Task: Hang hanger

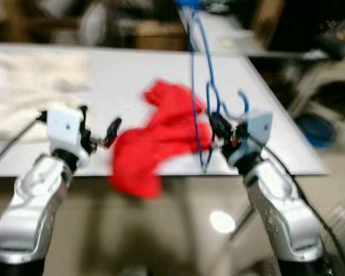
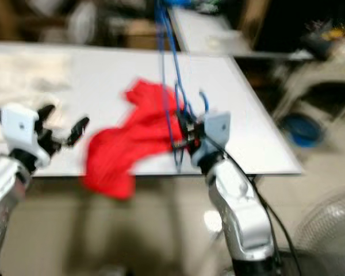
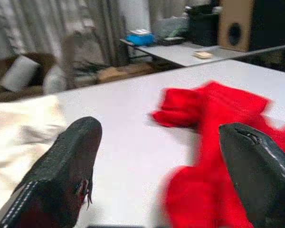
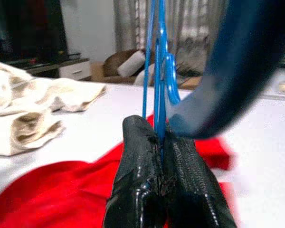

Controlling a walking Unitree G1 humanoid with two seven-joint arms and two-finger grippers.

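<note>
A red garment [image 1: 155, 141] lies crumpled on the white table [image 1: 115, 75], hanging a little over its front edge. My right gripper [image 1: 217, 127] is shut on a blue wire hanger [image 1: 195, 86], which stands upright above the garment's right side. In the right wrist view the fingers [image 4: 142, 190] pinch the hanger [image 4: 157, 80] between them. My left gripper [image 1: 99, 127] is open just left of the garment, near the table's front edge, with nothing held. Its fingertips [image 3: 71, 161] frame the red garment [image 3: 213, 142] in the left wrist view.
Cream cloth [image 1: 29, 98] lies heaped on the table's left part. A second table [image 1: 230, 34] stands behind on the right. A blue round thing [image 1: 316, 129] sits on the floor at right. The eye views are blurred.
</note>
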